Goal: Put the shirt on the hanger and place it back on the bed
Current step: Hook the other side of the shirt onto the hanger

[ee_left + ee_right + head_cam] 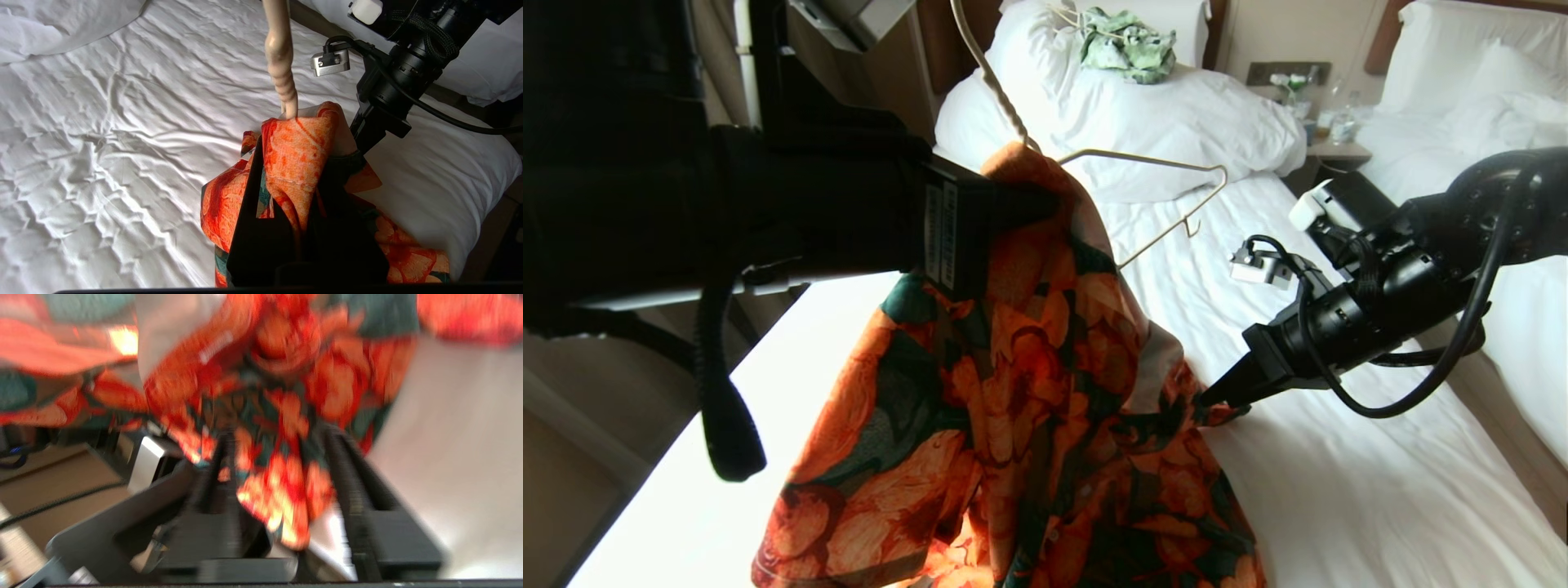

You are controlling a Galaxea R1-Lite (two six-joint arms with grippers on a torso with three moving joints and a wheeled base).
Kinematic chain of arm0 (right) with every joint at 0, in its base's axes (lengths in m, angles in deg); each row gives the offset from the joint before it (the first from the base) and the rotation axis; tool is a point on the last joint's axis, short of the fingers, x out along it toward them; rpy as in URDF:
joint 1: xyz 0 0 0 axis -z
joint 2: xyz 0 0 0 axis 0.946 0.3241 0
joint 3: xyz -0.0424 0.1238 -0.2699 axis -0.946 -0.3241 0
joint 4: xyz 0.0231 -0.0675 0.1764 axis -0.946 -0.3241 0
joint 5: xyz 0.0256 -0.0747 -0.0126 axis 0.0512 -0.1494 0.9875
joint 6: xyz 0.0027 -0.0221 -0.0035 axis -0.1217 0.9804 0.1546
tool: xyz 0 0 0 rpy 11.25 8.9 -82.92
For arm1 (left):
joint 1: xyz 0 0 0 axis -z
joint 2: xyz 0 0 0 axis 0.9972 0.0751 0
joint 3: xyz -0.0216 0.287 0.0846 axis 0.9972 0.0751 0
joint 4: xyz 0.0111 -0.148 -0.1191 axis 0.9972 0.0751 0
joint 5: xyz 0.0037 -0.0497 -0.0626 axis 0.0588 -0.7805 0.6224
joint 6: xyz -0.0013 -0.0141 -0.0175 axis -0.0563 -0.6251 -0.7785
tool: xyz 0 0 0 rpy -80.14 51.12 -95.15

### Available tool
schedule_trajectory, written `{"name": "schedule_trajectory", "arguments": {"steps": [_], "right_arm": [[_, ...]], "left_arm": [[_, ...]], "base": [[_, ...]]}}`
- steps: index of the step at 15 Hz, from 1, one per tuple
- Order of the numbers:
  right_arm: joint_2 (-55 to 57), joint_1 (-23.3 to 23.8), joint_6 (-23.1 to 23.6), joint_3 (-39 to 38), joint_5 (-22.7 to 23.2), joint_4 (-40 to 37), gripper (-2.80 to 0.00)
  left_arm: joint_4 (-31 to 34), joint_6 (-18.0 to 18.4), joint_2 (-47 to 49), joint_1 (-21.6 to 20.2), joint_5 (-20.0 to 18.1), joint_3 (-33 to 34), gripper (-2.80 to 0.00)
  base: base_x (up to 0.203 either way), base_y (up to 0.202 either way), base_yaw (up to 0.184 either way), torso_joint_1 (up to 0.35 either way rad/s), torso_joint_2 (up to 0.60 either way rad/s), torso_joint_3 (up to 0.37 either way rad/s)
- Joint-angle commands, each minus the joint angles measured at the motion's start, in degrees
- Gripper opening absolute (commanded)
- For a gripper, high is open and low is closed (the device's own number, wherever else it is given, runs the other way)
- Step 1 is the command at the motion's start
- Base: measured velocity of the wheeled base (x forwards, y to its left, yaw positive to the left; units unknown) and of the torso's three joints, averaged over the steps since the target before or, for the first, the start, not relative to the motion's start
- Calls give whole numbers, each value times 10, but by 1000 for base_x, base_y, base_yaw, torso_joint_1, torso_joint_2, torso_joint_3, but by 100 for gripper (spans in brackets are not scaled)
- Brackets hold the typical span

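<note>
Left pincer (1021, 204), raised above the bed (1339, 490), is clenched on the shirt (1029, 392) collar and the hanger (1143, 163) neck together. The shirt hangs from it; the hanger's right shoulder projects bare. Right pincer (1209, 400) sits at the shirt's right edge, jaws parted with a fold of fabric between them.

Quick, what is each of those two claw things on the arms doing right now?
Left end effector: closed, pinching the shirt at the hanger neck.
Right end effector: open, shirt fabric lying loose between its fingers.

Pale green garment (1128, 42), nightstand (1339, 150), twin bed (1486, 98)
</note>
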Motion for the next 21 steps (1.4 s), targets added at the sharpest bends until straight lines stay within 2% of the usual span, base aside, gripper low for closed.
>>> {"name": "schedule_trajectory", "arguments": {"steps": [1, 2, 6, 11, 14, 15, 21], "right_arm": [[-30, 0, -11, -65, 1, 107, 0], [-33, 0, -30, -78, 1, 143, 0], [-36, 3, -58, -76, 4, 153, 0], [-31, -5, -128, -98, 4, 247, 0], [-16, -24, -142, -132, 1, 321, 0], [-14, -24, -142, -133, 1, 324, -280], [-7, -21, -142, -131, -1, 325, -280]], "left_arm": [[0, 1, 1, 0, 0, 0, -280], [0, 1, 1, 0, 0, 0, -280], [1, 1, 0, -1, 1, 3, -280], [1, 1, 1, -3, 1, 2, -280], [0, 1, 2, -3, 0, 2, -280], [0, 1, 1, -3, 0, 2, -280], [0, 1, 1, -3, 0, 2, -280]], "base": [[0, 0, 0, 0, 0, 0], [0, 0, 0, 0, 0, 0], [0, 0, 0, 0, 0, 0], [0, 0, 0, 0, 0, 0], [0, 0, 0, 0, 0, 0], [0, 0, 0, 0, 0, 0], [0, 0, 0, 0, 0, 0]]}}
